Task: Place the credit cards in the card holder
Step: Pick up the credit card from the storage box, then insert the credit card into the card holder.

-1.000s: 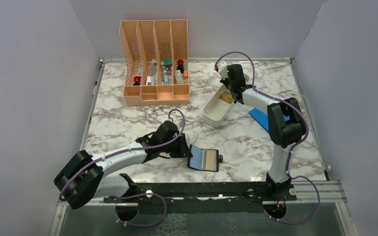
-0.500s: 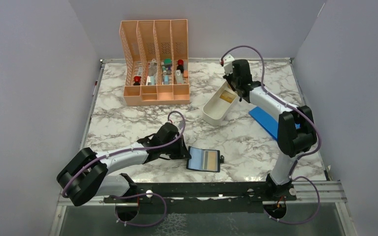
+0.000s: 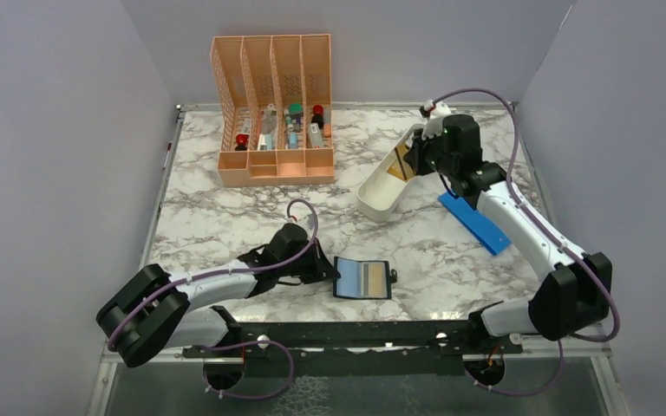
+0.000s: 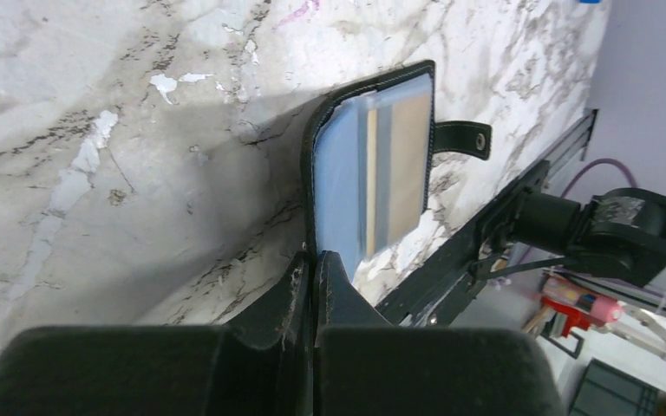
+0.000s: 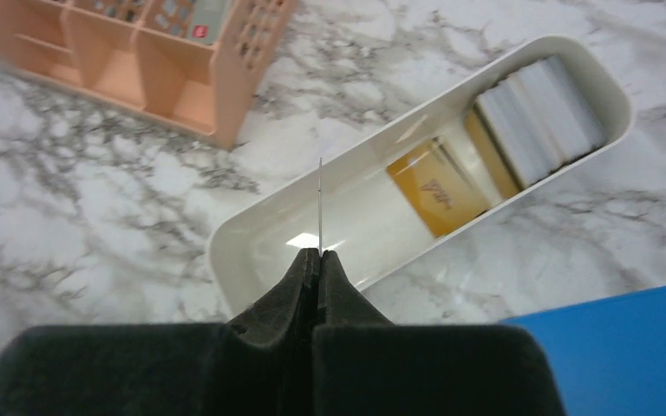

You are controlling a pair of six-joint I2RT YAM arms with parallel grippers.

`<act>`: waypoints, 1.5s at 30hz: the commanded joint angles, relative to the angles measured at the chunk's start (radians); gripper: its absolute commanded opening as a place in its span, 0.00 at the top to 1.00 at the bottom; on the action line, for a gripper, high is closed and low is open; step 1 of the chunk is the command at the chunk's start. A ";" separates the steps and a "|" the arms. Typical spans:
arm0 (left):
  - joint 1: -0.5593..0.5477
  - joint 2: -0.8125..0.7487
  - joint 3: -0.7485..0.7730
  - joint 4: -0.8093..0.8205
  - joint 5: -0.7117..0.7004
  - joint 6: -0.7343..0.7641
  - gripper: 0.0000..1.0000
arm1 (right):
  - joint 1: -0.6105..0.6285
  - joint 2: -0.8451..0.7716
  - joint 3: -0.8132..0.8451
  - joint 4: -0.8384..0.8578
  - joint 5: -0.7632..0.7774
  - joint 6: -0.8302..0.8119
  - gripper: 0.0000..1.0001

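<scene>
The black card holder [image 3: 363, 278] lies open near the front edge, with blue and tan cards in its slots. In the left wrist view [image 4: 373, 182] its snap tab [image 4: 464, 139] points right. My left gripper [image 3: 331, 270] [image 4: 316, 258] is shut on the holder's left edge. My right gripper [image 3: 413, 160] [image 5: 319, 254] is shut on a thin credit card [image 5: 320, 204], seen edge-on and held above the white tray [image 3: 373, 201]. A gold card [image 5: 438, 199] and a stack of white cards [image 5: 538, 108] lie inside the tray [image 5: 225, 251].
A peach slotted organizer [image 3: 275, 113] [image 5: 139, 52] with small items stands at the back left. A large flat blue rectangle [image 3: 477, 224] [image 5: 607, 347] lies right of the tray, under my right arm. Grey walls enclose the marble table.
My right arm has swung to the right and lifted a card out of the tray. My left gripper has nudged the card holder slightly to the right.
</scene>
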State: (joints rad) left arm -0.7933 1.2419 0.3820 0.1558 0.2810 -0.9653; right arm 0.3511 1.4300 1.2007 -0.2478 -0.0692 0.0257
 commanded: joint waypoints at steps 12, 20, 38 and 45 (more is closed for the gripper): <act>0.002 -0.079 -0.075 0.192 -0.069 -0.144 1.00 | 0.071 -0.392 -0.475 0.054 -0.504 0.506 0.99; 0.002 -0.062 -0.071 0.030 -0.119 -0.090 0.81 | 0.163 -0.475 -0.725 0.267 -0.478 0.699 0.99; 0.002 0.004 -0.099 0.099 -0.076 -0.062 0.91 | 0.279 -0.219 -0.899 0.641 -0.345 0.783 0.99; 0.002 -0.006 -0.105 0.106 -0.054 -0.056 0.92 | 0.281 -0.122 -0.920 0.737 -0.329 0.788 0.99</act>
State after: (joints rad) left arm -0.7929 1.2388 0.2886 0.2417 0.1955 -1.0454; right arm 0.6254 1.2648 0.2955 0.3779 -0.4328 0.8055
